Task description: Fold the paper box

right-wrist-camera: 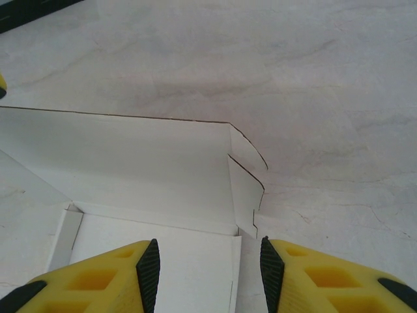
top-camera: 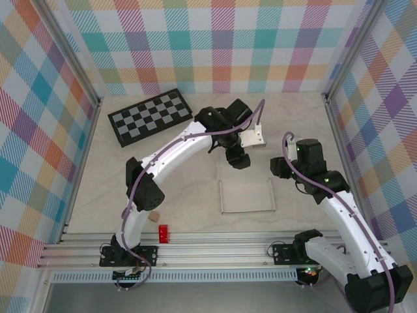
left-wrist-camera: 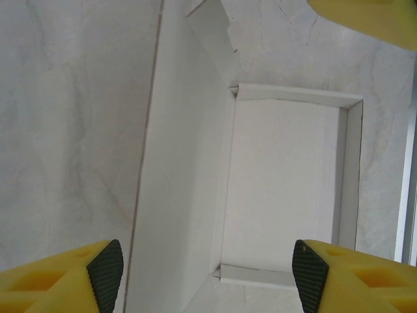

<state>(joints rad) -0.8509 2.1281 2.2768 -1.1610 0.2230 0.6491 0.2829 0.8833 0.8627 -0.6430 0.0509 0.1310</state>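
one paper box lies on the table, right of the middle and toward the near edge. it is partly folded: a shallow tray with low walls raised on three sides and one broad flap joined along the fourth. the flap ends in two small tabs at one corner. whether the flap lies flat or leans up is not clear. the tray's floor shows plain white from wall to wall.

two grippers hang over the box. the left gripper is just beyond its far edge. in the left wrist view its yellow fingers are spread wide and clamp nothing, with the tray under the gap. the right gripper is off the far right corner. its jaws stand apart with a narrower gap and hold nothing, above the seam of tray and flap.

one black-and-grey checkerboard lies at the far left, well apart from the box. one small red block and one small tan piece sit near each other by the near edge.
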